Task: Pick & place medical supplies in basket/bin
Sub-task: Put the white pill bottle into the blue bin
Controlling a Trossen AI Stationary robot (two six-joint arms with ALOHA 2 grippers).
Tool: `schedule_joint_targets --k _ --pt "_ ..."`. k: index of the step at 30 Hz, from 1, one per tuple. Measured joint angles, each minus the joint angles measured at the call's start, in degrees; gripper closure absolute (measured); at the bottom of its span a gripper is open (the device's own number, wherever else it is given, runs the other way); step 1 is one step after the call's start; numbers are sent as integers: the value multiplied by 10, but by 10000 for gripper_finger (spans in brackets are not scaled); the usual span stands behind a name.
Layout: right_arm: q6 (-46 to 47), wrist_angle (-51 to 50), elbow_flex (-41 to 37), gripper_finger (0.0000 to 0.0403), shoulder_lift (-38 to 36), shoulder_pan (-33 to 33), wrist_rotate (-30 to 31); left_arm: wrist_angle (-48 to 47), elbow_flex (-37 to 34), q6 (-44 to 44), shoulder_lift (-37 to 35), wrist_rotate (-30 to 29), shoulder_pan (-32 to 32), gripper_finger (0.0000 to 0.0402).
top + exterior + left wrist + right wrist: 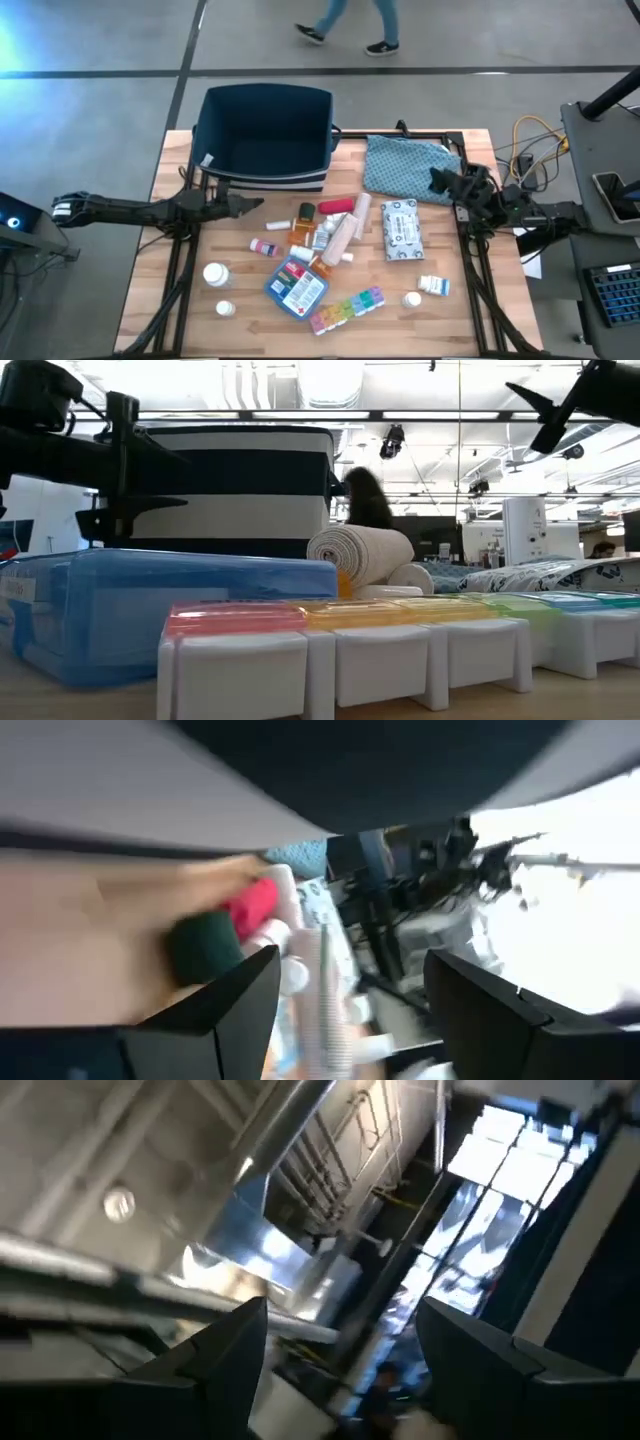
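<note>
The medical supplies lie loose on the wooden table's middle: a white wipes packet (400, 228), a bandage roll (343, 238), a blue first-aid case (297, 287), a rainbow pill organizer (347, 308), white bottles (215, 274) and an orange one (303, 228). The navy bin (265, 130) stands upright at the far edge, left of centre. My left gripper (250, 205) hovers open and about level just in front of the bin, left of the pile, with nothing between its fingers (350, 960). My right gripper (440, 180) is open too, raised at the table's right and tipped upward (340, 1305).
A teal patterned cloth pouch (405, 165) lies at the far right, right of the bin and under my right gripper. Black frame rails (180, 260) run along both table sides. A person walks on the floor beyond the far edge (350, 25).
</note>
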Motion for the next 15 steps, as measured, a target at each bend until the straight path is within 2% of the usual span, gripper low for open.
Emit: schedule_joint_targets --k 2,4,5,7,11,15 --pt "10 -3 0 158 0 0 56 -8 -1 -23 6 -4 0 174" --pt "-18 -6 2 158 5 -1 125 -25 0 -39 6 3 0 174" --pt "-33 -28 9 158 15 0 136 -32 0 -67 6 18 1 174" --pt "10 -136 34 158 49 6 133 -26 2 -87 5 92 0 174" --pt "154 -392 148 159 201 47 63 -20 12 -23 -3 275 -12 174" --pt "230 -608 294 159 369 100 -80 -26 13 22 -6 362 -24 174"
